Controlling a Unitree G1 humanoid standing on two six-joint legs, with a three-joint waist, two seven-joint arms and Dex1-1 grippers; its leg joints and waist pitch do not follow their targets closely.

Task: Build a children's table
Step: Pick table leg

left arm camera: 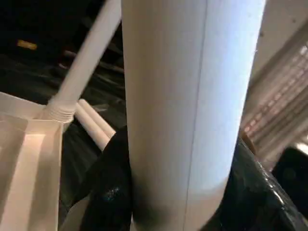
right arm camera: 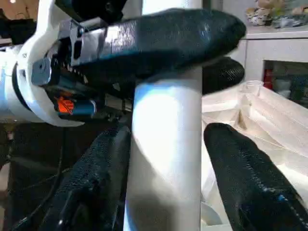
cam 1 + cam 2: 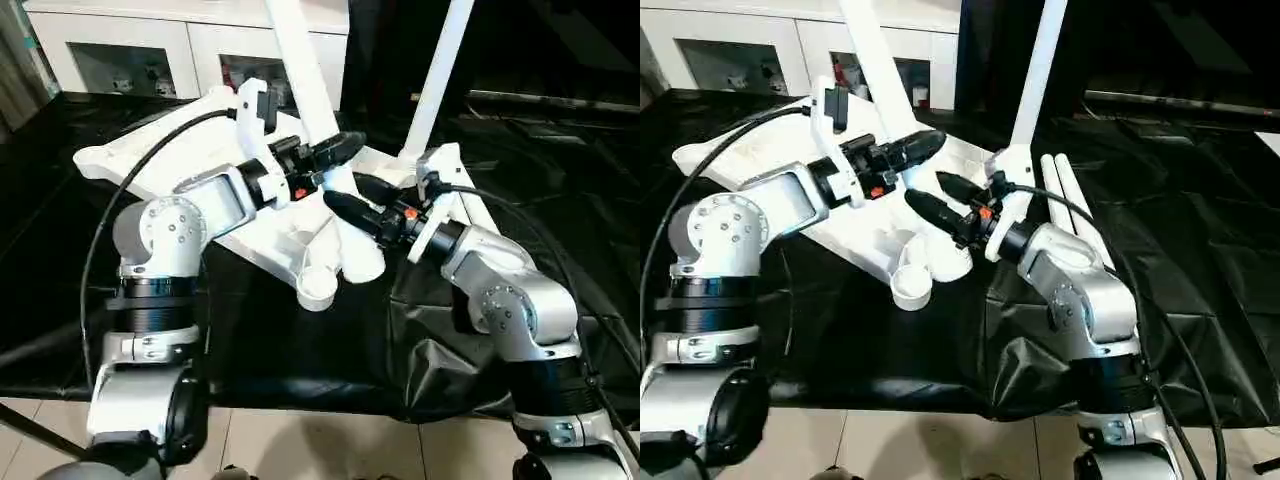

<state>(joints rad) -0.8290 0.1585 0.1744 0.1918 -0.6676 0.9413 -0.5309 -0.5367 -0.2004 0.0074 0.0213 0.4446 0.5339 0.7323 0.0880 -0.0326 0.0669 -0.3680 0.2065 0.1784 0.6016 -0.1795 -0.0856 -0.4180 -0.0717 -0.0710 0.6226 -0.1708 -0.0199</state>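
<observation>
The white tabletop [image 3: 130, 160] lies underside up on a black sheet. One white leg [image 3: 300, 60] is held at a slant above the near part of the top. My left gripper [image 3: 340, 160] is shut on this leg, its black fingers [image 1: 108, 187] pressing both sides. Just below it my right gripper [image 3: 925, 188] stands open around the same leg, with a small gap at one finger [image 2: 240, 173]. A second leg [image 3: 440, 70] stands in the far right corner socket. An empty round socket [image 3: 315, 290] faces me at the near corner.
Two loose white legs [image 3: 1075, 200] lie side by side on the black sheet to the right of the tabletop. A white glass-doored cabinet [image 3: 150, 50] stands behind the table. Black cables loop from both wrists.
</observation>
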